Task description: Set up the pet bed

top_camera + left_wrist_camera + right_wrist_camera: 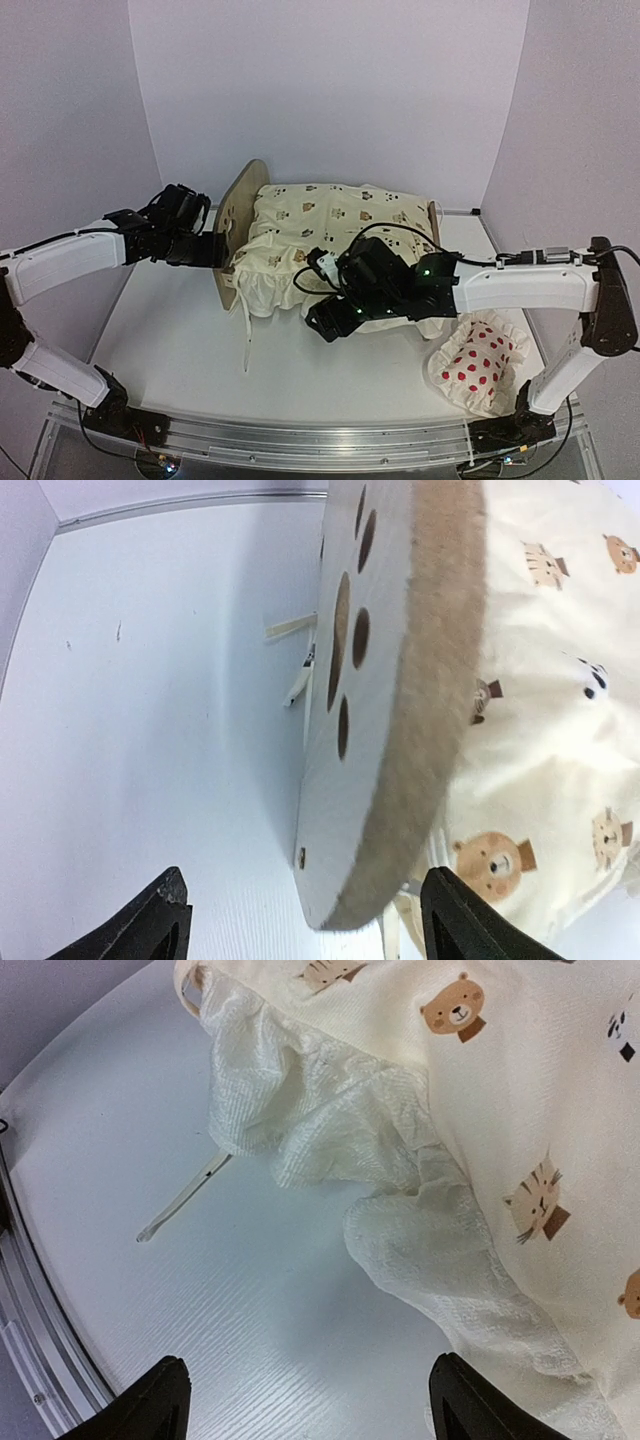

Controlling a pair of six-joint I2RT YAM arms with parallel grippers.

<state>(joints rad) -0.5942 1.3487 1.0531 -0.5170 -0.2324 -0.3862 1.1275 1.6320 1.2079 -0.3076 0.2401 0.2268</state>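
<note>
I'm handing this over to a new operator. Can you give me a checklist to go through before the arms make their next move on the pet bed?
1. Left gripper jaws open: ok, they straddle the end board of the pet bed without clamping it.
2. Right gripper jaws open and empty: ok, above the table.
3. Cushion on the bed: ok, ruffle hanging over the front.
4. Pillow on the bed: not ok, it lies on the table at the right.
5. Cushion tie fastened: not ok, it trails loose on the table.

High rear camera overlooks the table (170, 350); both wrist cameras closely share the cushion (330, 215)
</note>
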